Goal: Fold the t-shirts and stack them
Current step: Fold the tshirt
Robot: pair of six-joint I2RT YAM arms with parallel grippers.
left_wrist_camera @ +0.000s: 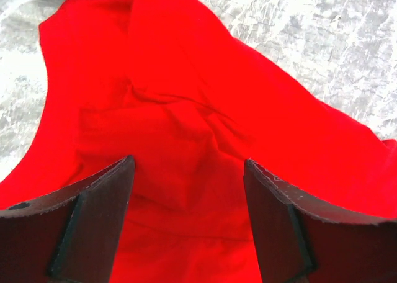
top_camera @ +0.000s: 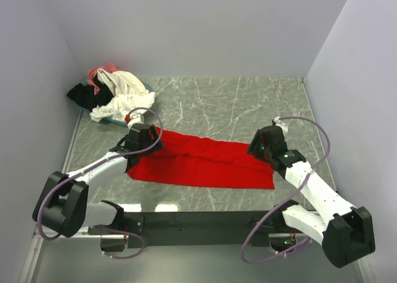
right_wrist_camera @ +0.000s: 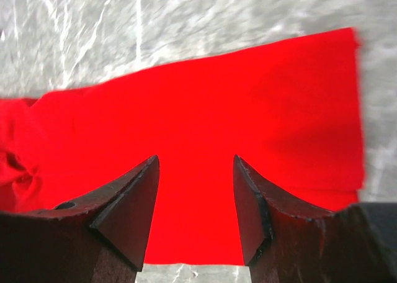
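T-shirt (left_wrist_camera: 186, 78), red, beneath left end effector (left_wrist_camera: 189, 161), possibly touching.

Both wrist views cut off the red t-shirt (left_wrist_camera: 186, 109).

Overhead looks down; close wrist views share the red t-shirt (top_camera: 205, 162).

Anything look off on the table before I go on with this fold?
The red t-shirt is bunched and creased at its left end, beneath the open left gripper, while its right end lies flat under the partly open right gripper. At the far left, the cream-white t-shirt spills over the teal tray's rim.
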